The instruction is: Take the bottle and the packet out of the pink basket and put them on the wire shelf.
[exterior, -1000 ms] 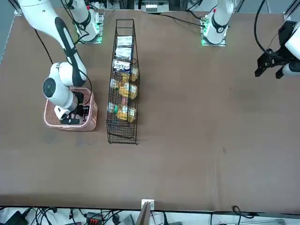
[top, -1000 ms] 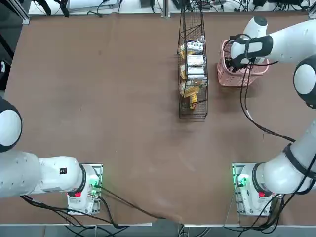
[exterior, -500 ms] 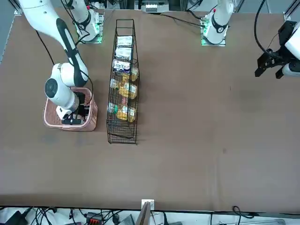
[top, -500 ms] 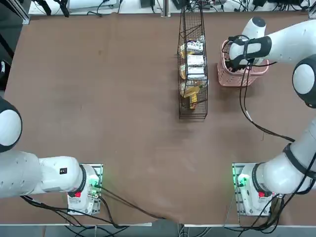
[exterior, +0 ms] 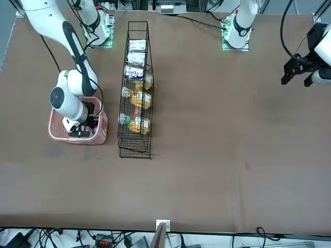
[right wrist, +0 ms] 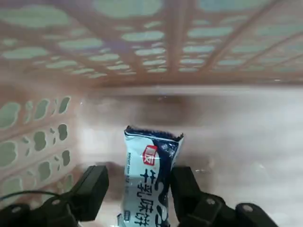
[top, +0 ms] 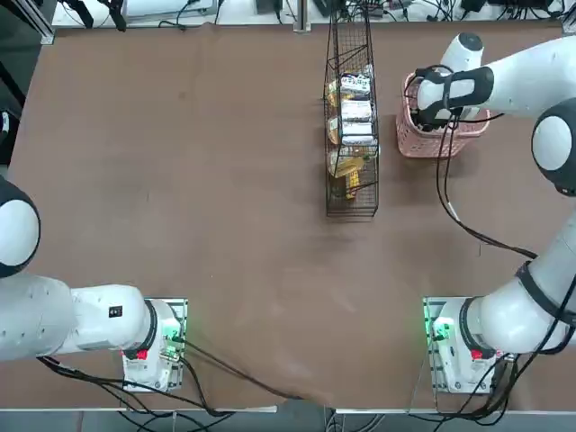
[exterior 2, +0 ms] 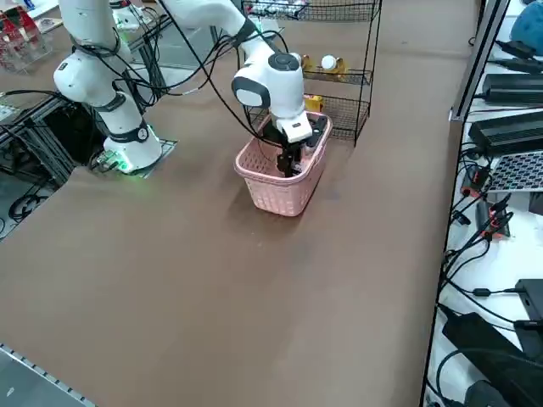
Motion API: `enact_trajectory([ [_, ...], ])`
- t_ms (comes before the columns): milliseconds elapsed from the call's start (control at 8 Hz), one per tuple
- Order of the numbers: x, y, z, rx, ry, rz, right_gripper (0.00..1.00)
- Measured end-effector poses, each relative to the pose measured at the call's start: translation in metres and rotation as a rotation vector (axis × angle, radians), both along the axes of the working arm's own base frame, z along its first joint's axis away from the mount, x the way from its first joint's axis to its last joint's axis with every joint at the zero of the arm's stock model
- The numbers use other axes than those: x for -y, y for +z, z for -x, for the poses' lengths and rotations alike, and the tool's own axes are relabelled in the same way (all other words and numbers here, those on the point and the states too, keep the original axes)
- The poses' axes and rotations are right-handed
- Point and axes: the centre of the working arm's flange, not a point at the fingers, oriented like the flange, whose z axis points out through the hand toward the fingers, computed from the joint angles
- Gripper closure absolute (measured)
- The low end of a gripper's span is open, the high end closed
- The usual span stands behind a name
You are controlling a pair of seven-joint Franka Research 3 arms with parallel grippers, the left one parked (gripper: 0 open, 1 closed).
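Barely anything has shifted over the last second: the right arm's hand has edged a touch toward the wire shelf and sits just as deep in the pink basket [top: 443, 135]. Down inside goes the right gripper [right wrist: 140, 191], its two fingers [right wrist: 92, 191] standing apart either side of the packet [right wrist: 150, 179], which lies on the basket floor, white with dark printing. One finger looks right up against the packet's edge, the other leaves a gap, so nothing is clamped yet. Only the wrist camera shows that; from overhead and from the front the white hand covers the basket's inside. No bottle can be made out in the basket from any angle. It sits near the table's far right corner, just beside the wire shelf [top: 351, 126]. That rack carries several packets and yellowish items, too small to sort out.
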Motion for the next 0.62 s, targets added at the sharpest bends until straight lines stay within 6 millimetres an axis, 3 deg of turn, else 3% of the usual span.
enact_trajectory([
  [625,0.0001,-0.0020,0.0005,-0.004,0.001,0.000,0.18],
])
